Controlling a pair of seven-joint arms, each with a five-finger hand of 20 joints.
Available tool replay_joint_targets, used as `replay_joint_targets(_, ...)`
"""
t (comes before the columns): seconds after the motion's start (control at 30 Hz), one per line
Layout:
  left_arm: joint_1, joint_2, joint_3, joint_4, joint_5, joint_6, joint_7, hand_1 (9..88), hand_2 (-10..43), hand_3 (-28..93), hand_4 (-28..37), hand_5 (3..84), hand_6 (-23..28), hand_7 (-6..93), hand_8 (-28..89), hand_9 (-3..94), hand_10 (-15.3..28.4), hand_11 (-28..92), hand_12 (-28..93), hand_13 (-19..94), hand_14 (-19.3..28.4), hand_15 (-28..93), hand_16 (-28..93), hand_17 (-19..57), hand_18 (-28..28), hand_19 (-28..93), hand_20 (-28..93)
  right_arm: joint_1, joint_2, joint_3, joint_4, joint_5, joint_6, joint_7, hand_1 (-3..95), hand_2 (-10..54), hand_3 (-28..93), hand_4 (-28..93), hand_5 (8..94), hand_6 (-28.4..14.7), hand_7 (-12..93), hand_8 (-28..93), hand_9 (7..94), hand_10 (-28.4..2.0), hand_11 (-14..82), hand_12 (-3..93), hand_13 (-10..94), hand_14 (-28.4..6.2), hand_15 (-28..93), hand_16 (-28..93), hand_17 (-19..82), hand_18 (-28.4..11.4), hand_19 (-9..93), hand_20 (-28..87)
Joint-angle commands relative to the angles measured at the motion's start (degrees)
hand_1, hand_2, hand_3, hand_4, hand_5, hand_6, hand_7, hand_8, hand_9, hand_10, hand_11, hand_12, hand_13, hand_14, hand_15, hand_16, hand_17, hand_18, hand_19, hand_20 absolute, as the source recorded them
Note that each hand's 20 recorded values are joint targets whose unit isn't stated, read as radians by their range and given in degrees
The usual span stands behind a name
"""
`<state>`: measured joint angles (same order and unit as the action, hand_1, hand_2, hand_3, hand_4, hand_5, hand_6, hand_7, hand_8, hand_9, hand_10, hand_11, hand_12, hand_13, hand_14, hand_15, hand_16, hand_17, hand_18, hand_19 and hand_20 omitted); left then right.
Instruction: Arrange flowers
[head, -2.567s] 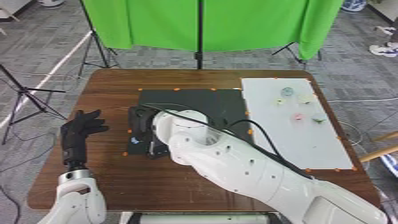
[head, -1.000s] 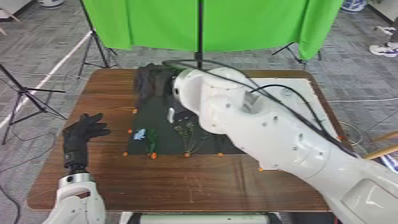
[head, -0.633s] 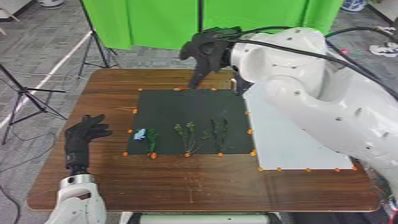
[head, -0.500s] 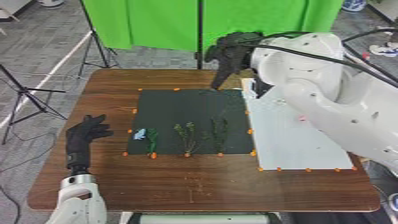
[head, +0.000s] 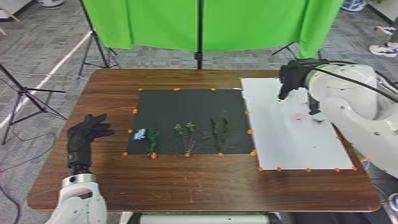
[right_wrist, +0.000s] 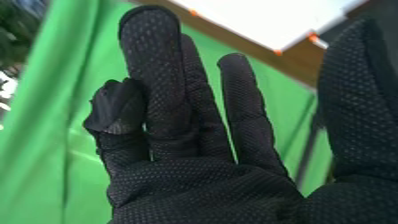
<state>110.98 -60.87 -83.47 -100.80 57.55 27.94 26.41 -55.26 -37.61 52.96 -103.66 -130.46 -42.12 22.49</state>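
In the head view, my right hand (head: 293, 79) is over the far part of the white sheet, fingers extended and holding nothing. The right wrist view has the same hand (right_wrist: 195, 180), mostly straight-fingered. Near it on the sheet lie a pink flower (head: 298, 117) and a pale green one (head: 281, 100). Green stems with small leaves (head: 186, 136), a darker stem (head: 218, 134) and a green stem (head: 152, 140) beside a light blue flower (head: 139, 134) rest on the black mat. My left hand (head: 86, 131) is open over the table's left side.
The black mat (head: 178, 109) lies mid-table, edged by orange markers, with the white sheet (head: 298, 150) along its right. Brown wood (head: 178, 185) borders both. Behind the table hangs a green curtain (head: 253, 27) with a stand.
My right hand has swung from over the black mat, past the table's far edge, to the right above the white sheet. The left hand has barely moved.
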Motion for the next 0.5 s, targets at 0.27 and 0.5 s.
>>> replay_joint_targets(0.27,1.2,-2.65,0.77,0.86,0.36,-1.09,-0.97,25.0,13.7,59,-28.2,64.2,8.5,8.5,-5,65.4,17.7,23,14,62,21.1,40,-3,21.5,24.9,69,18,-6.7,-1.4,3.1,5.3,6.0,1.8,7.8,41.2,-9.5,67,-18,51.9,0.5,16,-9,69.8,-15.0,13.4,17.6,81,-7.6,54,31,47,-20.3,87,52)
replay_joint_targets(0.5,2.0,-3.15,0.23,0.67,0.27,-1.11,-1.24,25.0,13.6,59,-28.3,64.3,8.5,8.5,-5,65.4,17.6,23,14,62,21.1,40,-3,21.5,24.9,69,18,-10.7,-2.0,5.8,6.2,6.1,1.9,9.4,42.4,-9.5,66,-18,52.0,0.8,16,-10,69.9,-15.0,13.4,17.4,81,-7.2,54,32,48,-20.2,88,51)
